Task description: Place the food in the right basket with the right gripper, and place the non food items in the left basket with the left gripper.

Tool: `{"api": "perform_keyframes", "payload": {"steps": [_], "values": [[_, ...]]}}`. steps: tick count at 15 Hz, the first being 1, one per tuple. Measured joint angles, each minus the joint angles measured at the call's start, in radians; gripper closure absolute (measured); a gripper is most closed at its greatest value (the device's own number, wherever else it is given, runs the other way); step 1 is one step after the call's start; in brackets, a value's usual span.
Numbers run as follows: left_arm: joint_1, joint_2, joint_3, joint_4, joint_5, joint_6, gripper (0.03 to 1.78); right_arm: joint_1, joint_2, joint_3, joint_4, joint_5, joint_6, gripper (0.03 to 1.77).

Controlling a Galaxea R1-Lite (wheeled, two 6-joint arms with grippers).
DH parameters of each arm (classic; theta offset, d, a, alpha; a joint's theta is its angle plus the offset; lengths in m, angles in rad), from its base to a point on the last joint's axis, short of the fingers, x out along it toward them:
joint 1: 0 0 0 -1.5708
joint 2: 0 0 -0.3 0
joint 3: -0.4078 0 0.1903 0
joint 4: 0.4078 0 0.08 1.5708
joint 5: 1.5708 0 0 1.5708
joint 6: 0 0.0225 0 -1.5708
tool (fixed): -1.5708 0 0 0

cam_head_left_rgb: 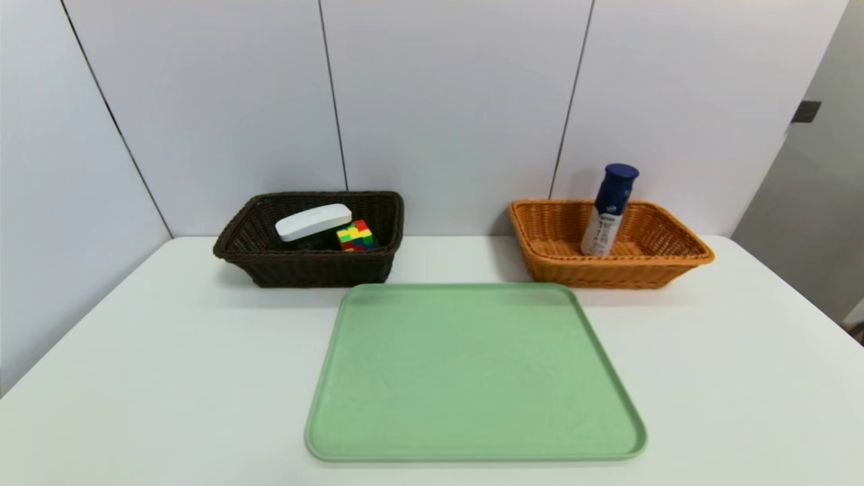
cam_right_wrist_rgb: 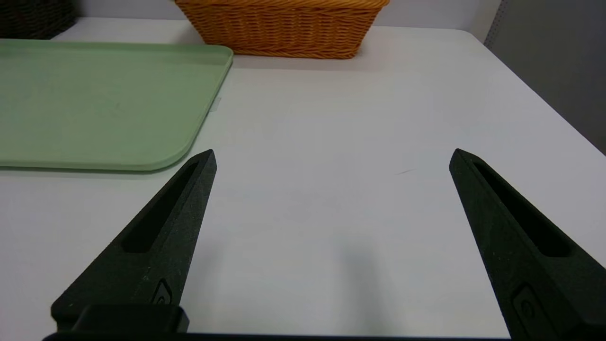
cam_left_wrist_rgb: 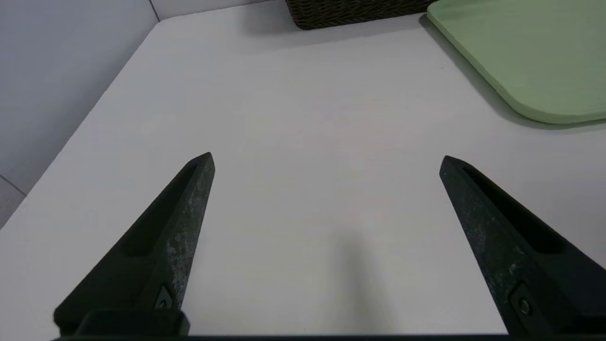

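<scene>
Left gripper (cam_left_wrist_rgb: 326, 158) hangs over bare white table (cam_left_wrist_rgb: 303, 142), fingers spread wide, nothing between them. Ahead of it, only the bottom edge of the dark brown basket (cam_left_wrist_rgb: 355, 12) shows. Inside that basket sit the white case (cam_head_left_rgb: 313, 221) and the puzzle cube (cam_head_left_rgb: 356, 235); the glass cup is hidden. Right gripper (cam_right_wrist_rgb: 331, 154) is likewise wide apart and empty, the orange basket (cam_right_wrist_rgb: 284, 28) ahead, rim cut off. The blue-capped bottle (cam_head_left_rgb: 609, 209) leans inside it. The green tray (cam_head_left_rgb: 472, 371) lies between the grippers.

1. A pale green tray (cam_head_left_rgb: 472, 378) lies flat at the centre of the frame.
2. The white desk (cam_head_left_rgb: 135, 378) carries it.
3. Grey wall panels (cam_head_left_rgb: 452, 101) fill the upper frame.
</scene>
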State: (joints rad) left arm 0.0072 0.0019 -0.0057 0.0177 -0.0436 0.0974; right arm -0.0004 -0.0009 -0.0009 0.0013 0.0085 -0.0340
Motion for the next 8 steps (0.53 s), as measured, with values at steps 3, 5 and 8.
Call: {"api": "perform_keyframes", "payload": {"steps": [3, 5, 8], "values": [[0.0, -0.001, 0.003, -0.007, 0.01, -0.007, 0.12, 0.0, 0.0, 0.0, 0.0, 0.0, 0.001, 0.1], [0.0, -0.001, 0.004, -0.007, 0.01, -0.01, 0.12, 0.0, 0.0, 0.0, 0.0, 0.0, 0.001, 0.1], [0.0, -0.002, 0.004, -0.008, 0.01, -0.011, 0.12, 0.0, 0.0, 0.001, 0.0, 0.001, 0.003, 0.1]]}}
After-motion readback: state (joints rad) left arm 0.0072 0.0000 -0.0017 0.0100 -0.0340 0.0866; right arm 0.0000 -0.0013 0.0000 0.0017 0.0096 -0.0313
